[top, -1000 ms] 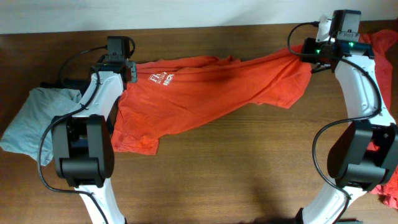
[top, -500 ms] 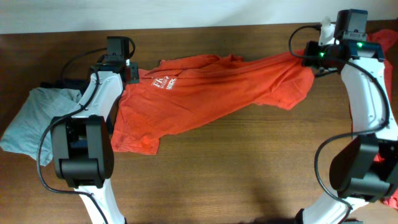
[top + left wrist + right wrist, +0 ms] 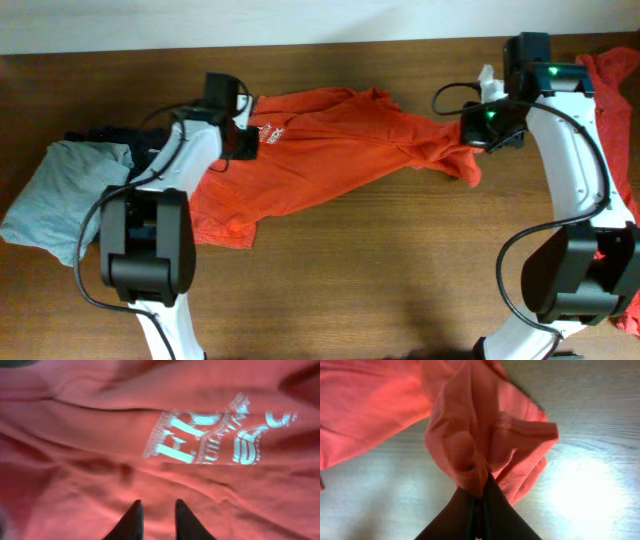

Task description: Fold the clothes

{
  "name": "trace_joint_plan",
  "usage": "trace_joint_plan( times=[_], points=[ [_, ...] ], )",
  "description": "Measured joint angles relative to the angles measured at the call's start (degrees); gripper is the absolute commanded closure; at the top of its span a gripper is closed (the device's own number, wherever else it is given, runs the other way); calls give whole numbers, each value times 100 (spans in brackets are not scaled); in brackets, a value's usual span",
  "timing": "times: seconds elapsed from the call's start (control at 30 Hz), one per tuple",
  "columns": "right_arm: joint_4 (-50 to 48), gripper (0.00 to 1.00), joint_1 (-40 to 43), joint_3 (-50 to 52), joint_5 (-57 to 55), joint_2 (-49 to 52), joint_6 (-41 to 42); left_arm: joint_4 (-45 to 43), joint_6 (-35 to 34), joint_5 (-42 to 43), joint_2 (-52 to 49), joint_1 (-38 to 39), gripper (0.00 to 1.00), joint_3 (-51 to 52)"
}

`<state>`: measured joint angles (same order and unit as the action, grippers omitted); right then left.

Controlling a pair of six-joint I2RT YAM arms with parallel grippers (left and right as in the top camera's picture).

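An orange-red T-shirt [image 3: 340, 140] lies crumpled across the back of the table, its white chest logo [image 3: 268, 131] near the left end. My left gripper [image 3: 243, 143] hovers just left of that logo. In the left wrist view its fingers [image 3: 156, 505] stand a little apart over the fabric, nothing between them, with the logo [image 3: 210, 435] ahead. My right gripper [image 3: 478, 125] is shut on a bunched fold of the shirt's right side. In the right wrist view the cloth [image 3: 470, 420] hangs gathered from the closed tips [image 3: 481, 491] above the wood.
A light-grey garment [image 3: 60, 195] lies at the far left, with a dark navy one [image 3: 110, 135] behind it. More orange-red cloth sits at the back right corner [image 3: 612, 72] and by the right arm's base [image 3: 628, 305]. Bare wooden table [image 3: 380, 270] fills the front.
My left gripper let go of the shirt's left corner, opened and slid right to the logo. My right gripper pulled its end of the shirt leftward, bunching it.
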<state>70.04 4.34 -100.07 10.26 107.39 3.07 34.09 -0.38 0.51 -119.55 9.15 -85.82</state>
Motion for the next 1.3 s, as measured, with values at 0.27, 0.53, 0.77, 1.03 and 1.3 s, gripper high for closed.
trace_joint_plan(
  times=[0.27, 0.53, 0.77, 1.03, 1.3],
  points=[
    [48, 96, -96, 0, -2, -11, -2, -332, 35, -160, 184, 37, 100, 870],
    [9, 96, -96, 0, -96, -400, -2, 1237, -833, 81, 363, 22, 99, 925],
    [22, 96, -96, 0, -162, -555, 0, 3128, -1338, 767, 339, 24, 99, 1152],
    [127, 96, -96, -2, -229, -555, -2, 3950, -1333, 931, 682, 319, 99, 1257],
    [127, 96, -96, -2, -271, -555, 0, 2251, -1305, 597, 2439, 590, 88, 1263]
  ],
)
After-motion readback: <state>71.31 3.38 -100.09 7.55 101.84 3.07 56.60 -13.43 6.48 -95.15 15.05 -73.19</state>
